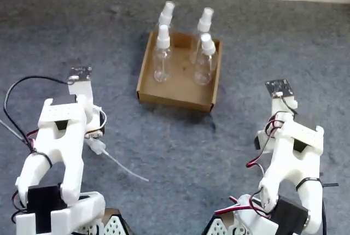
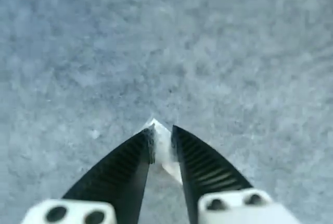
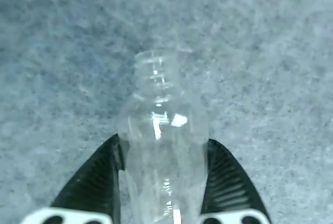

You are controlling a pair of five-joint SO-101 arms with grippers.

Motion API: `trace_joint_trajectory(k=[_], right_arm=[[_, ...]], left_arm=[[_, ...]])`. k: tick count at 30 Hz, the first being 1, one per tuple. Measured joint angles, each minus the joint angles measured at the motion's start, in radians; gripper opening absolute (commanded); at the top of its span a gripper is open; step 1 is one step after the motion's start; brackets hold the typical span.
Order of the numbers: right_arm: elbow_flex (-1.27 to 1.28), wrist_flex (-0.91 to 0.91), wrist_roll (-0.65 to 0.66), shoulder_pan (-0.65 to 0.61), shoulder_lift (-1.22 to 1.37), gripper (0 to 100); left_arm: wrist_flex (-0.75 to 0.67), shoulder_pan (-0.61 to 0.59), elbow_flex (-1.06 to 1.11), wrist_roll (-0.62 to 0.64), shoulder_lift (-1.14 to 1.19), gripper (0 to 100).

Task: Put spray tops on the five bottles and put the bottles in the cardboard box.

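Now the left pincer point(image 2: 162, 135) is clamped on a white spray top point(image 2: 163, 151), its thin tube point(image 1: 127, 168) trailing toward the right arm point(image 1: 292, 153). The right pincer point(image 3: 164, 148) grips the uncapped bottle point(image 3: 162, 125), neck pointing straight out from the jaws. Four capped bottles point(image 1: 162, 54) stand in the cardboard box point(image 1: 178, 97) beyond.

The tabletop point(image 1: 180, 153) is covered in grey, matt, fuzzy cloth. The cardboard box point(image 1: 176, 99) is dull brown paperboard. The 4 bottles point(image 1: 162, 63) in it are clear, glossy plastic with opaque white plastic spray tops point(image 1: 163, 35). The uncapped bottle point(image 3: 161, 125) gripped by the right hand point(image 3: 164, 141) is equally clear and shiny, its neck ridged. The left hand point(image 2: 161, 129) has black, matt, ribbed plastic fingers point(image 2: 203, 166) pinching a loose spray top point(image 2: 164, 148) of white plastic with a thin translucent tube point(image 1: 126, 166). The arm shells point(image 1: 63, 131) are smooth white plastic.
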Motion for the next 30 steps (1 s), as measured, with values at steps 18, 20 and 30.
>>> trace_joint_trajectory(k=[18,20,30], right_arm=[[0.003,0.0,0.0,0.0,0.0,0.3],[0.003,0.0,0.0,0.0,0.0,0.3],[0.003,0.0,0.0,0.0,0.0,0.3]], left_arm=[[0.097,-0.094,-0.081,0.069,0.003,16],[0.097,-0.109,-0.06,0.068,0.003,16],[-0.084,-0.11,0.117,0.068,0.002,16]])
